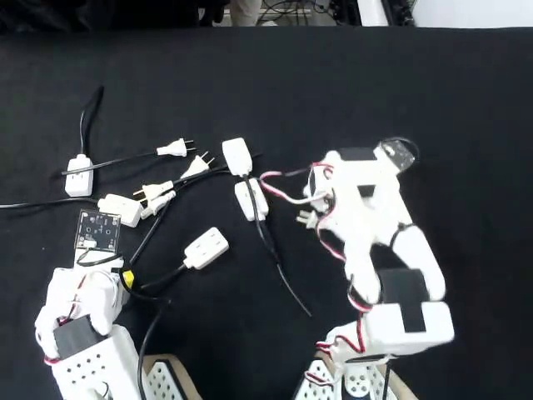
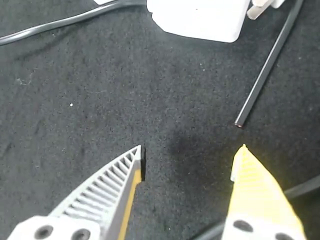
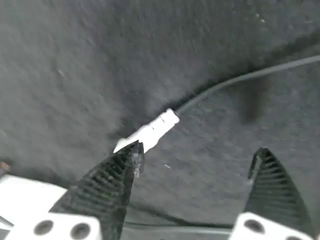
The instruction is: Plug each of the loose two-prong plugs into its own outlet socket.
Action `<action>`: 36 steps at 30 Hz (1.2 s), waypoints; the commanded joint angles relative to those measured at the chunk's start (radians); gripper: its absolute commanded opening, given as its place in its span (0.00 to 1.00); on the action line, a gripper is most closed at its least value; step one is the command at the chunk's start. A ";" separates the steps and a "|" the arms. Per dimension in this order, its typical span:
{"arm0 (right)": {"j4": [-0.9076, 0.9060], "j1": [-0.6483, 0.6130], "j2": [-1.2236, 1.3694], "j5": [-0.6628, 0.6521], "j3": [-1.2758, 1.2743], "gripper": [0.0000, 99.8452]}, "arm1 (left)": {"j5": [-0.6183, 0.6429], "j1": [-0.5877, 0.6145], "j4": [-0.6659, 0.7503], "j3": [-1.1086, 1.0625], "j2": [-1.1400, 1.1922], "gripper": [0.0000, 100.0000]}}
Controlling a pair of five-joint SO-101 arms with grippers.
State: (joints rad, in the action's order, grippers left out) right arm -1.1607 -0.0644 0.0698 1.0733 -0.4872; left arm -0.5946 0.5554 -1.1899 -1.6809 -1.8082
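Several white two-prong plugs, such as one [image 1: 175, 150] and another [image 1: 197, 165], lie on black cords among white outlet sockets [image 1: 237, 156], [image 1: 206, 247]. My left gripper [image 2: 190, 157] is open just above the cloth, a short way from a white socket block [image 2: 200, 17] and a cut cord end [image 2: 239, 124]. My right gripper [image 3: 197, 155] is also open. A small white plug [image 3: 150, 131] on a thin cord lies by one of its black fingers [image 3: 120, 165], not between them. In the high view that plug [image 1: 305, 218] sits beside the right arm [image 1: 366, 208].
A black cloth [image 1: 416, 83] covers the table. Further sockets lie at the far left [image 1: 79, 175] and mid-table [image 1: 251, 200], with another [image 1: 119, 208] just ahead of the left arm [image 1: 83, 308]. Cords cross the left and middle areas.
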 commanded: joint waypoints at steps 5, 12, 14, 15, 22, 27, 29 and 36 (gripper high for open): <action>-0.003 -0.014 0.021 0.040 0.116 0.34 | -0.005 -0.010 0.012 -0.019 -0.009 0.29; 0.061 0.012 0.031 0.195 0.119 0.34 | -0.005 -0.010 0.014 -0.019 -0.009 0.29; 0.100 0.018 0.047 0.216 0.104 0.34 | -0.005 -0.010 0.014 -0.019 -0.009 0.29; 0.117 0.017 0.058 0.229 0.094 0.34 | -0.005 -0.010 0.014 -0.019 -0.009 0.29; 0.187 0.012 0.157 0.292 0.084 0.34 | -0.005 -0.010 0.012 -0.019 -0.009 0.29; 0.212 0.014 0.173 0.282 0.087 0.32 | -0.005 -0.008 0.012 -0.019 -0.009 0.29; 0.207 0.020 0.173 0.281 0.097 0.24 | -0.005 -0.008 0.012 -0.019 -0.009 0.29; 0.203 0.052 0.173 0.265 0.102 0.05 | -0.005 -0.008 0.012 -0.019 -0.009 0.29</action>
State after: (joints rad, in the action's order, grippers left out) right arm -0.9843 -0.0245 0.2401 1.3525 -0.4289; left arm -0.5946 0.5554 -1.1899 -1.6809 -1.8082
